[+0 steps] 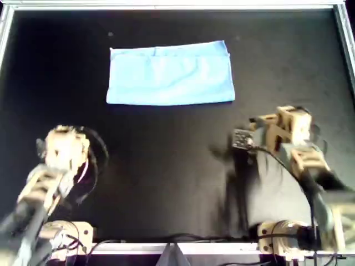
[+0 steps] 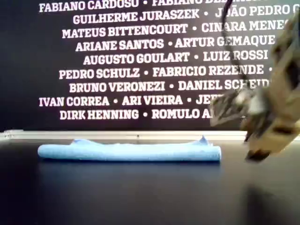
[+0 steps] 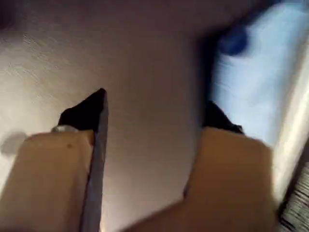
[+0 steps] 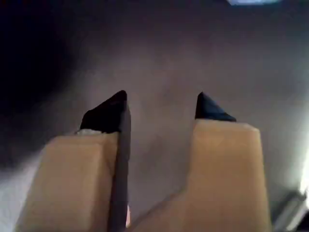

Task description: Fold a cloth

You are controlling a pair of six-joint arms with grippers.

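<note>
The cloth (image 1: pixel 170 73) lay folded in the upper middle of the overhead view on the black surface (image 1: pixel 166 177); it looked thin, light and limp, best pinched at corners; left gripper (image 3: pixel 152 113) and right gripper (image 4: pixel 161 108) fingers stood apart, empty.

Overhead soft, dim at edges; exterior arm (image 2: pixel 262 117) motion-blurred; wrist views blurred, perhaps glare on tabletop (image 3: pixel 145 96).
</note>
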